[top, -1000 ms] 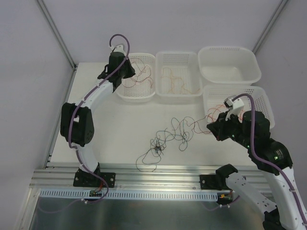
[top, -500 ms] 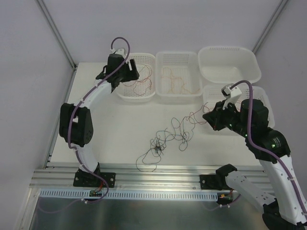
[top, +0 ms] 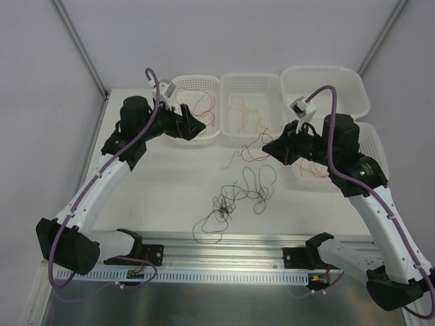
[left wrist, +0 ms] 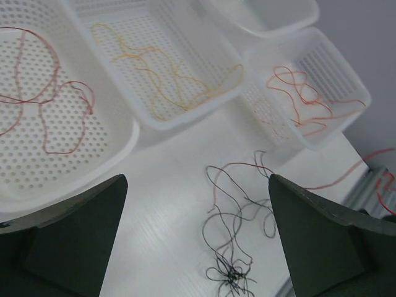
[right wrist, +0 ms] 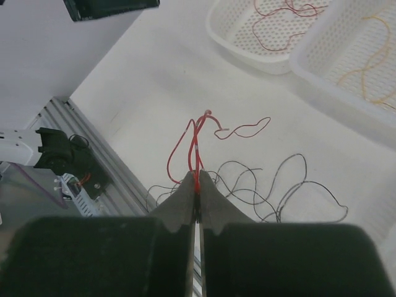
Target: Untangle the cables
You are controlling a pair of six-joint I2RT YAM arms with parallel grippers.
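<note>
A loose clump of black cables lies mid-table, knotted at its near-left end. My right gripper hangs above the table right of centre, shut on a bright red cable whose free strand dangles to the left. In the right wrist view the pinched tips hold it over the black strands. My left gripper stands open and holds nothing at the front edge of the left basket; its wide jaws frame the black clump.
Four white baskets line the back. The left one holds a dark red wire. An orange wire lies in the middle basket, and an orange-red wire in the front right basket. The back right tub shows nothing inside.
My left gripper opened and drew back from over the left basket to its front edge. My right gripper swung left and up, carrying the red cable along.
</note>
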